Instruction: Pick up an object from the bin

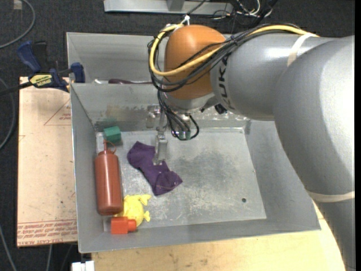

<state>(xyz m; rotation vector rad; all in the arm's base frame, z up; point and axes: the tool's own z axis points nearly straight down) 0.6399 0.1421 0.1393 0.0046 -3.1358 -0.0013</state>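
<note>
A grey metal bin [225, 191] seen from above, with 5 small things in its left half. A silver robot arm [293, 95] reaches in from the right, with an orange cover [189, 61] and yellow and black cables at its wrist.

The gripper [161, 158] points down near the middle of the bin, its tip at the upper part of a crumpled purple cloth [153, 174]. Whether it is spread, pressed together or pinching the cloth cannot be told from this angle. The cloth lies on the bin floor, left of centre.

Along the left wall lies a red bottle [108, 182], its neck toward the back. A green block [113, 134] sits just beyond the neck. Near the front left corner, a yellow toy [136, 206] lies beside the bottle's base, touching an orange block [122, 226] in front of it. The cloth is apart from all 4.
</note>
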